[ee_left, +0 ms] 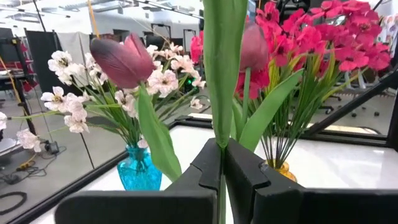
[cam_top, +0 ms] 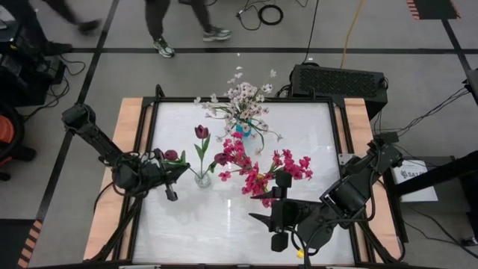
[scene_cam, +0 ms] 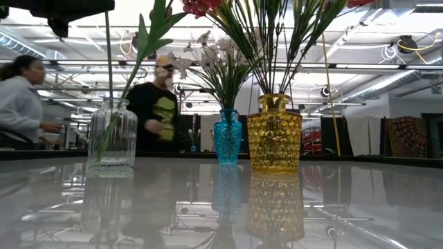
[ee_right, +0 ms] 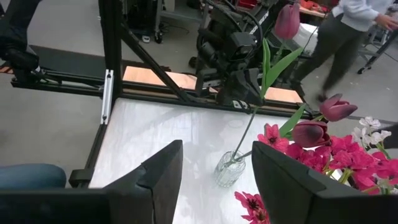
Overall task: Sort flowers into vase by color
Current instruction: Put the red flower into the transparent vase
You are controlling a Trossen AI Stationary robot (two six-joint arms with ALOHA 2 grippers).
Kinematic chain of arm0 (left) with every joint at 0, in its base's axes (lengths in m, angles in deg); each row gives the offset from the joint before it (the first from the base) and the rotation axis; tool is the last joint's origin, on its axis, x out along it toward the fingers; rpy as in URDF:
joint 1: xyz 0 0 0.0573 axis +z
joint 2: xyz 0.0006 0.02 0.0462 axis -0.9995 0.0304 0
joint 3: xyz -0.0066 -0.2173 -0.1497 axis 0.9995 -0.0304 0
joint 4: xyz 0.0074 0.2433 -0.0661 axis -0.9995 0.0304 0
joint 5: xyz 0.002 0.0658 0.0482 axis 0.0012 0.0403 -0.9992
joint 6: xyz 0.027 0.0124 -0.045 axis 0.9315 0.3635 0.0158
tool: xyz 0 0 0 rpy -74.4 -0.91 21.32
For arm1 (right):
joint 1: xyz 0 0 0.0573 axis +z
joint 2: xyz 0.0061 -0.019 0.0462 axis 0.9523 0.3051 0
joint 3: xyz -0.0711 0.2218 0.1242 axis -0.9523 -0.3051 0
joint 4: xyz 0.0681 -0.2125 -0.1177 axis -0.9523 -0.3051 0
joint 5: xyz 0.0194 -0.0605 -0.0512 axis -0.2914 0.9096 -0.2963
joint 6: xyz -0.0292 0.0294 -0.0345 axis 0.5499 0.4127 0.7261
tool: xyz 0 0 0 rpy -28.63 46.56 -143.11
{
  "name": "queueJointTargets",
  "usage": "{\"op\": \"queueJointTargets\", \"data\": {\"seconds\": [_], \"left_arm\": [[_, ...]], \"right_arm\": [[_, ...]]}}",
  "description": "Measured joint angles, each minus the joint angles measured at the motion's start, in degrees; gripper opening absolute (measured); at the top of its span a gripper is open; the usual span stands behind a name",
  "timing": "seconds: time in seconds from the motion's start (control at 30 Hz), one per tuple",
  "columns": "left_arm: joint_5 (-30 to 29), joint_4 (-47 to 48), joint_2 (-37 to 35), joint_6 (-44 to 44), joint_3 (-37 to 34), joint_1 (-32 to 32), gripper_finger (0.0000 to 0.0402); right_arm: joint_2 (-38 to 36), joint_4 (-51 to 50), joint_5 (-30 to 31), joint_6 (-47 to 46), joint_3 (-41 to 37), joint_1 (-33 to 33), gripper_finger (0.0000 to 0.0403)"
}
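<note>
A dark maroon tulip point(ee_right: 287, 20) on a long green stem is in my left gripper point(ee_left: 222, 149), which is shut on it at the table's left point(cam_top: 177, 175). Its stem slants down to the mouth of the clear glass vase point(ee_right: 229, 169), where two other maroon tulips point(ee_right: 323, 119) stand. White-pink blossoms point(cam_top: 243, 97) fill the blue vase point(scene_cam: 227, 136). Magenta blooms point(cam_top: 261, 175) stand in the yellow vase point(scene_cam: 275, 135). My right gripper point(ee_right: 214, 158) hangs open above the table's near right, in front of the magenta blooms point(cam_top: 270, 217), touching nothing. My left gripper pinches the tulip's green stem and leaf base point(ee_left: 221, 130) between its two fingers, about midway along the stem. The fingers come level from the table's left and lie across the stem. The tulip is tilted, bloom up toward the left edge, lower stem point(ee_right: 244, 134) reaching the clear vase's mouth.
The three vases stand close together in the middle of the white tabletop point(cam_top: 224, 232), inside a black frame point(cam_top: 336, 134). People walk on the floor beyond the far edge point(cam_top: 160, 30). A black box point(cam_top: 340, 81) sits at the far right corner.
</note>
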Motion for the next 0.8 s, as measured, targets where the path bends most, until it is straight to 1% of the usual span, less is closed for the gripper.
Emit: {"op": "queueJointTargets", "data": {"seconds": [0.2,0.27,0.33,0.57,0.67,0.8], "left_arm": [[-0.2,1.3,0.0,-0.1,0.0,0.0,0.0014],[-0.2,2.7,0.0,-0.9,0.0,0.0,0.0023],[-0.3,4.8,0.0,-2.7,0.0,0.0,0.0044],[-0.4,15.6,0.0,-12.4,0.1,-0.5,0.0151],[-0.4,17.7,0.0,-14.7,0.1,-1.3,0.0185],[-0.4,19.1,0.0,-15.6,0.1,-2.7,0.0227]], "right_arm": [[0.0,0.0,0.0,0.0,0.0,0.0,0.0185],[0.0,0.0,0.0,0.0,0.0,0.0,0.0185],[0.0,0.0,0.0,-0.1,0.0,0.0,0.0185],[0.0,-0.6,-0.1,-0.1,0.0,0.0,0.0185],[0.0,-1.0,-0.1,-0.1,0.0,0.0,0.0185],[0.0,-1.1,-0.1,0.0,0.0,0.1,0.0185]]}}
